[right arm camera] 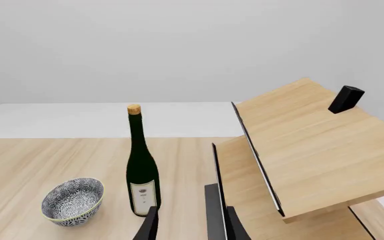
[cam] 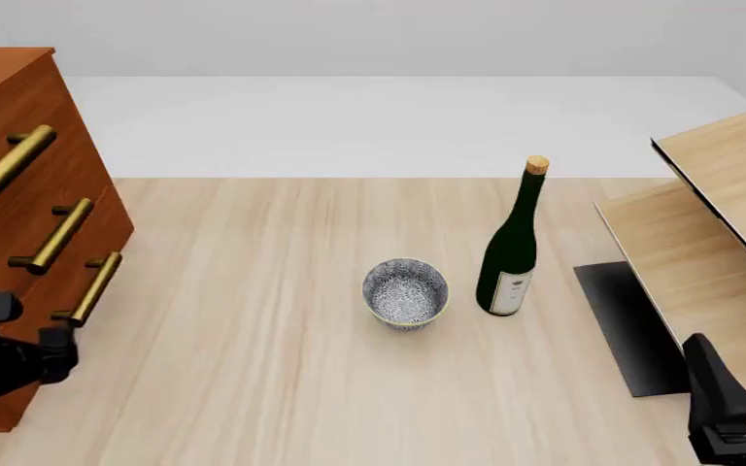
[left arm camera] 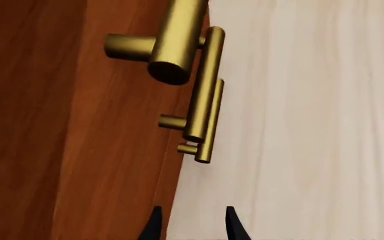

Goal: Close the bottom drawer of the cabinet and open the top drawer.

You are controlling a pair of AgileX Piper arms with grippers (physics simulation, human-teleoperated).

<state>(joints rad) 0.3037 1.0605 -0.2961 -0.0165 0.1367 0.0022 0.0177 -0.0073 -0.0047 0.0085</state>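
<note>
Altogether the cabinet (cam: 11, 184) shows three drawers, three brass handles.

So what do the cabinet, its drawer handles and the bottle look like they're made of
The cabinet looks like reddish-brown wood, with visible grain and a smooth satin finish. Its bar handles look like brushed brass, golden with a soft sheen. The bottle seems to be dark green glass, glossy, with a paper label and a cork-coloured stopper.

You have the cabinet (cam: 16, 146) at the table's left edge, reddish-brown wood, upright. Its top drawer (cam: 11, 163), middle one and bottom drawer (cam: 92, 288) each carry a brass bar handle; all three fronts look flush, none pulled out.
</note>
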